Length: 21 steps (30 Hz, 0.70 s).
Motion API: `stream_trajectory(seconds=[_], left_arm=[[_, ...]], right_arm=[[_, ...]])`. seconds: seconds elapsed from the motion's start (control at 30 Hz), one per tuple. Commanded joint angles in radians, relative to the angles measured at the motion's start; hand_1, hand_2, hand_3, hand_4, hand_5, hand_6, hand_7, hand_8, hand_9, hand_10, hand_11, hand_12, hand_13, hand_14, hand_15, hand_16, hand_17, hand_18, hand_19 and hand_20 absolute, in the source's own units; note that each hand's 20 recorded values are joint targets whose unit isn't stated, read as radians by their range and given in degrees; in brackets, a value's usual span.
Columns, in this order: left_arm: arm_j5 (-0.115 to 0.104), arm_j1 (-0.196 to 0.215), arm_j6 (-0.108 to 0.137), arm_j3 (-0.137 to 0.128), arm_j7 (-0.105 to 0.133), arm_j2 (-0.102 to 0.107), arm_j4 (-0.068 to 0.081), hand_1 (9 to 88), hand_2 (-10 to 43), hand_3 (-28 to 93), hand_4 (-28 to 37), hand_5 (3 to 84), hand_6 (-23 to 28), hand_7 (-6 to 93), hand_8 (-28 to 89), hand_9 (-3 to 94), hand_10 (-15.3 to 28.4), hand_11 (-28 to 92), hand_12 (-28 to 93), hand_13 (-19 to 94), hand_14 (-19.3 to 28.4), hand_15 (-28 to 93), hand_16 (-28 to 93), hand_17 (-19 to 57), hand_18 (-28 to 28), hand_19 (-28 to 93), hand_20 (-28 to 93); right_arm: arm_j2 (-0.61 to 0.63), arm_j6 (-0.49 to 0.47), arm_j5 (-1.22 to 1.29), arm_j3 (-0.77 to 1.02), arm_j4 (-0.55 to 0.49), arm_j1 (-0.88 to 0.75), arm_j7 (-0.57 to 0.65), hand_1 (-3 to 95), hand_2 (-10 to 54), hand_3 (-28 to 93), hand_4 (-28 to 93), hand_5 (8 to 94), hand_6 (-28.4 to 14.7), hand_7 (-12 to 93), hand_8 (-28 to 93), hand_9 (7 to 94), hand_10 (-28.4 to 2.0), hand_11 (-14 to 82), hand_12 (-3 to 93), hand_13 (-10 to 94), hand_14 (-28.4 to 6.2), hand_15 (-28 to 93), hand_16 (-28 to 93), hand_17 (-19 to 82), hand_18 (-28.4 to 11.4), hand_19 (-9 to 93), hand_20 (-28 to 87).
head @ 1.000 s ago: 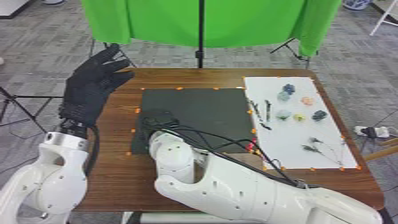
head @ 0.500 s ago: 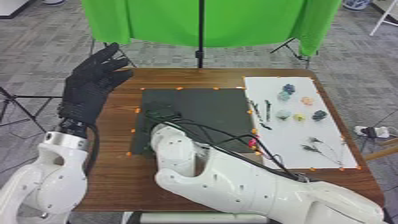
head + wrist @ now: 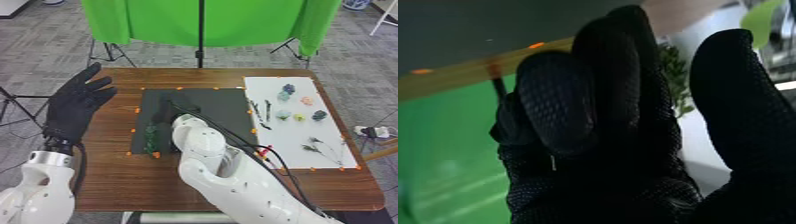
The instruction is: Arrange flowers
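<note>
My right hand (image 3: 182,107) is over the upper middle of the black mat (image 3: 226,102), dark against it. A leafy green sprig (image 3: 151,137) lies lengthwise on the mat's left part, apart from that hand. In the right wrist view the fingers of my right hand (image 3: 607,85) are curled, with the thumb well apart, and green leaves (image 3: 676,75) show beyond the gap. My left hand (image 3: 73,107) is open, raised left of the mat. On the white sheet (image 3: 289,137) are a dark blue flower (image 3: 320,115), a peach flower (image 3: 307,101), a yellow flower (image 3: 299,117) and dark twigs (image 3: 267,110).
Thin dried stems (image 3: 324,150) lie on the white sheet's lower part. Orange tape pieces mark the edges of mat and sheet on the wooden table (image 3: 120,185). A small pinkish-red thing (image 3: 265,151) is beside the right arm's cables. A green cloth (image 3: 258,25) hangs behind the table.
My right hand has moved right and slightly away across the mat, and the green sprig now lies in plain sight, let go. My left hand has shifted down and to the left.
</note>
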Motion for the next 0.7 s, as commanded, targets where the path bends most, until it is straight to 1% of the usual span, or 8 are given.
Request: stream_trajectory(seconds=[0.03, 0.07, 0.13, 0.2, 0.27, 0.4, 0.47, 0.7], left_arm=[[-0.022, 0.122, 0.044, -0.017, 0.052, -0.024, -0.008, 25.3, 5.8, 78, -22.2, 36.1, 8.3, 12.9, -10, 35.0, 20.7, 25, 12, 27, 28.4, 55, -8, -6.7, 28.4, 64, -8], [-0.023, 0.12, 0.036, -0.016, 0.05, -0.028, -0.005, 25.1, 5.8, 78, -22.4, 36.0, 8.2, 12.8, -10, 34.9, 20.6, 25, 12, 27, 28.4, 55, -8, -6.7, 28.4, 64, -9], [-0.024, 0.122, 0.042, -0.008, 0.053, -0.03, -0.006, 24.8, 5.9, 78, -22.7, 36.0, 8.0, 12.6, -10, 34.8, 20.4, 25, 12, 27, 28.4, 55, -8, -6.8, 28.4, 64, -9], [-0.019, 0.121, 0.032, -0.007, 0.05, -0.031, -0.003, 24.5, 5.9, 78, -23.0, 35.8, 7.9, 12.5, -10, 34.5, 20.4, 25, 12, 27, 28.4, 55, -8, -6.8, 28.4, 64, -9], [-0.02, 0.12, 0.035, -0.002, 0.051, -0.032, -0.002, 24.5, 6.0, 78, -23.3, 35.7, 7.8, 12.5, -10, 34.4, 20.2, 24, 12, 27, 28.4, 55, -8, -6.8, 28.4, 64, -9], [-0.023, 0.146, 0.042, -0.01, 0.07, -0.03, -0.009, 24.5, 6.1, 78, -23.5, 35.6, 7.7, 12.4, -10, 34.3, 20.2, 24, 12, 27, 28.4, 55, -8, -6.9, 28.4, 64, -8], [-0.025, 0.149, 0.042, -0.007, 0.079, -0.031, -0.008, 24.4, 6.1, 78, -23.4, 35.6, 7.7, 12.4, -10, 34.3, 20.2, 24, 12, 27, 28.4, 55, -8, -6.9, 28.4, 64, -8], [-0.017, 0.133, 0.027, -0.002, 0.065, -0.039, -0.003, 24.7, 6.0, 78, -23.2, 35.5, 7.7, 12.4, -10, 34.5, 20.5, 25, 12, 27, 28.4, 55, -8, -6.9, 28.4, 64, -8]], right_arm=[[0.347, 0.109, 0.093, 0.248, -0.239, -0.152, 0.099, 36.6, -5.6, 74, -25, 73.1, -4.9, 16, -12, 79.8, -16.6, 42.7, 18.3, 78, -12.2, 67, 14, 37, -27.6, 93, 31], [0.403, 0.142, 0.096, 0.273, -0.27, -0.184, 0.118, 36.5, -5.7, 74, -25, 70.8, -5.4, 15, -11, 78.6, -17.0, 41.1, 17.9, 76, -12.6, 66, 14, 36, -27.5, 93, 29], [0.473, 0.173, 0.102, 0.372, -0.318, -0.281, 0.136, 36.3, -6.0, 74, -25, 67.9, -5.8, 14, -11, 76.5, -17.8, 39.4, 17.3, 74, -13.2, 66, 13, 35, -27.4, 92, 26], [0.529, 0.189, 0.111, 0.477, -0.355, -0.384, 0.163, 36.2, -6.2, 74, -25, 66.0, -6.1, 13, -11, 74.3, -18.5, 38.2, 16.8, 72, -13.9, 65, 12, 34, -27.5, 91, 25], [0.58, 0.207, 0.117, 0.576, -0.383, -0.484, 0.192, 36.2, -6.3, 75, -25, 64.9, -6.1, 13, -11, 73.2, -19.1, 37.1, 16.4, 71, -14.6, 65, 12, 33, -27.7, 91, 23], [0.641, 0.279, 0.102, 0.697, -0.385, -0.6, 0.266, 36.2, -6.5, 75, -26, 63.2, -6.2, 13, -11, 72.0, -19.7, 35.4, 16.0, 69, -15.3, 66, 11, 33, -27.9, 91, 21], [0.657, 0.283, 0.105, 0.744, -0.374, -0.638, 0.299, 36.2, -6.6, 75, -26, 63.1, -6.1, 13, -11, 71.9, -19.7, 35.3, 16.0, 69, -15.2, 66, 11, 32, -27.9, 91, 21], [0.687, 0.201, 0.111, 0.865, -0.362, -0.773, 0.368, 36.4, -7.6, 75, -26, 59.6, -6.3, 13, -11, 69.8, -20.0, 36.1, 16.3, 68, -15.2, 67, 10, 32, -28.2, 92, 19]])
